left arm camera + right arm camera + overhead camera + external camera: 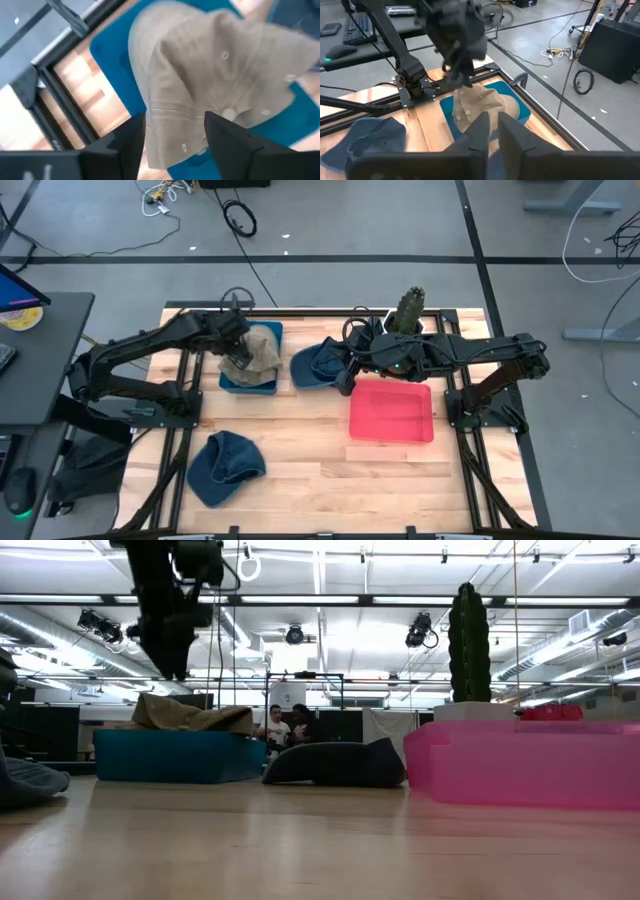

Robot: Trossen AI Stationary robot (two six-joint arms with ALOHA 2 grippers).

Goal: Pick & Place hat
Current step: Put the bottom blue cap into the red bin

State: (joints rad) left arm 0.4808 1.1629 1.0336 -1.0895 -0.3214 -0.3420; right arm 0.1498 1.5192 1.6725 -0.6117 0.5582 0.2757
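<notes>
Left end effector – fingers spread – hangs over the crumpled tan cloth hat resting in the teal rectangular bin, likely its drop spot; right end effector, state unclear, waits mid-surface.

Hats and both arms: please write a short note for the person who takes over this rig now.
Left gripper: open, above the tan hat, which lies in the blue bin.
Right gripper: high above the dark blue hat between the blue bin and the pink bin; whether it grips is unclear.
Second blue hat lies on the table, near edge.
Done: tan hat in the bin.
Left: probably both blue hats; the pink bin looks empty.
</notes>
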